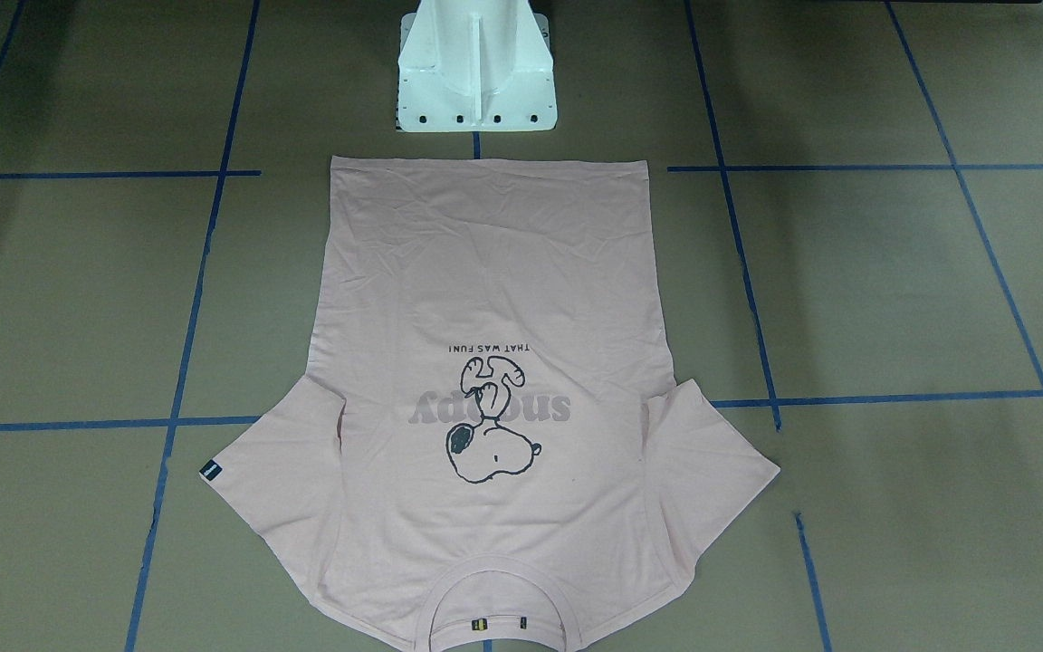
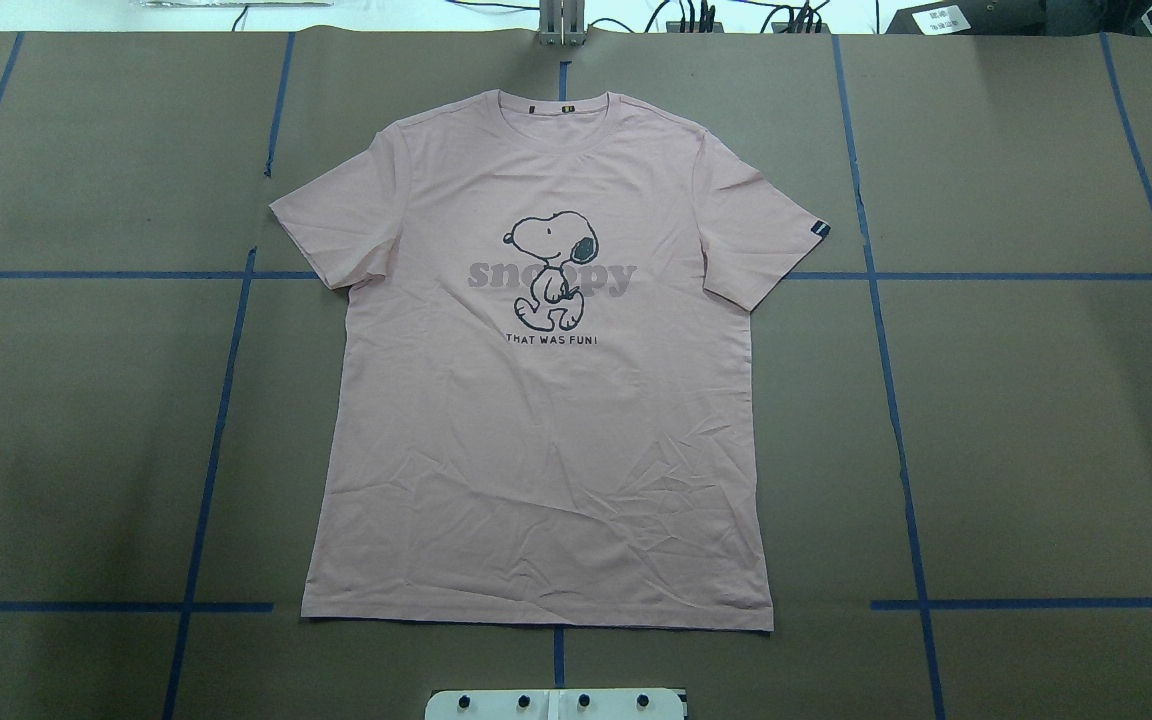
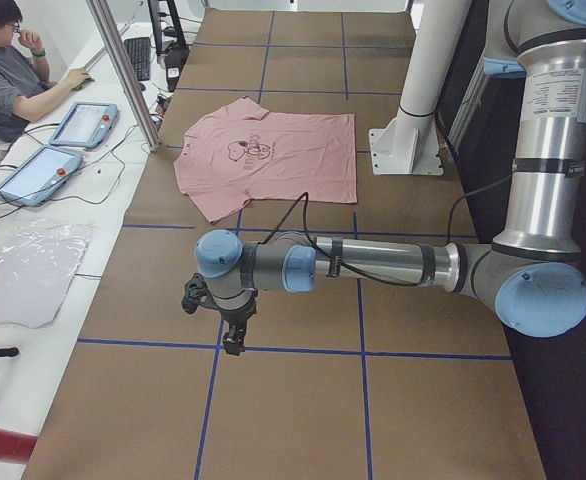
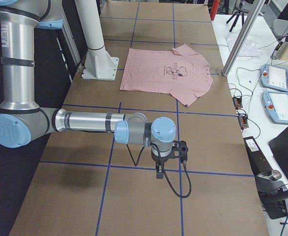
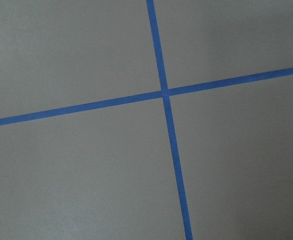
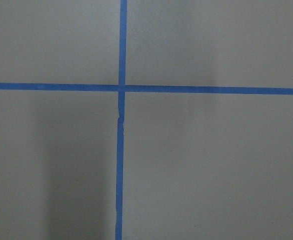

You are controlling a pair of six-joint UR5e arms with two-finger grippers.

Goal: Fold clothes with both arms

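My grey tubular left arm (image 3: 373,262) hung over the brown paper-covered counter (image 2: 86,450), well apart from the shirt; I couldn't tell how its jaws stood. The pale pink cotton Snoopy T-shirt (image 2: 546,450) lay flat, print up, mid-counter. My grey right arm (image 4: 85,121) hung likewise, its jaws just as unreadable.
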